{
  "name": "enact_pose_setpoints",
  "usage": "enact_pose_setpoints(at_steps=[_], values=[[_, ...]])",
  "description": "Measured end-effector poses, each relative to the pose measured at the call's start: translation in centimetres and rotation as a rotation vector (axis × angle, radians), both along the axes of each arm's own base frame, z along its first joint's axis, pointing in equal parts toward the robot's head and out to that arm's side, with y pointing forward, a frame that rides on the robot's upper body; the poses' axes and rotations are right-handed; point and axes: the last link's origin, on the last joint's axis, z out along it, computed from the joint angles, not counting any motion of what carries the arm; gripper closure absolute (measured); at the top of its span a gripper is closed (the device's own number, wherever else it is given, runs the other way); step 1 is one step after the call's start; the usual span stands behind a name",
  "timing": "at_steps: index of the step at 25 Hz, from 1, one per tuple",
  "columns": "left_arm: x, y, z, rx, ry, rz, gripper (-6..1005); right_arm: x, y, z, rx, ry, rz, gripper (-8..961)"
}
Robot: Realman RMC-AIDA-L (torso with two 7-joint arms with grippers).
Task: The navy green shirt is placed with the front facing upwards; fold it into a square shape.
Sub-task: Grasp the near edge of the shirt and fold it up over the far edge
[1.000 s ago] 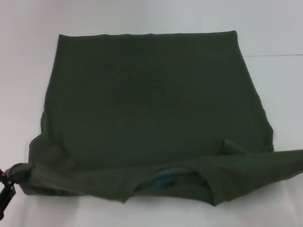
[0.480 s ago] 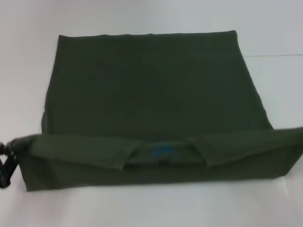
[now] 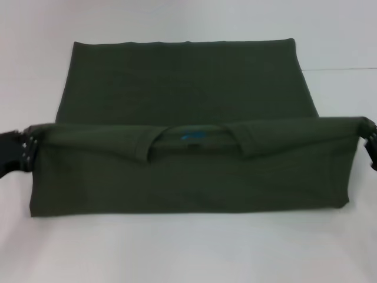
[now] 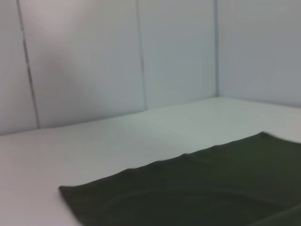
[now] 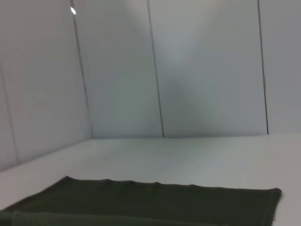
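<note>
The navy green shirt (image 3: 188,88) lies spread on the white table, its far hem straight. Its near part is lifted and stretched into a taut band (image 3: 188,171) between both arms, with the collar and small blue neck label (image 3: 193,135) along the raised top edge. My left gripper (image 3: 26,144) is shut on the shirt's left corner at the left edge of the head view. My right gripper (image 3: 365,132) is shut on the right corner at the right edge. Both wrist views show the flat far part of the shirt (image 4: 211,188) (image 5: 155,200) and a bit of the raised band.
The white table (image 3: 188,247) runs around the shirt on every side. White wall panels (image 5: 188,70) stand behind the table's far edge.
Both grippers have lifted the near edge and carried it away from me over the shirt. The slack, crumpled edge has pulled taut into a straight raised band.
</note>
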Motion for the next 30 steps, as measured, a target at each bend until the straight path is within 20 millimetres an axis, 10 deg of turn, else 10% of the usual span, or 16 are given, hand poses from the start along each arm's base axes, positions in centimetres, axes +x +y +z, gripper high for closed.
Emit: enact_pose_setpoints(at_steps=[11, 30], values=[[1.9, 5.3, -1.6, 0.041, 0.066, 0.083, 968, -1.4, 6.3, -2.3, -0.028, -0.066, -0.14, 927], [3.6, 8.6, -2.2, 0.115, 0.106, 0.138, 963, -2.5, 9.7, -2.3, -0.017, -0.083, -0.218, 927]])
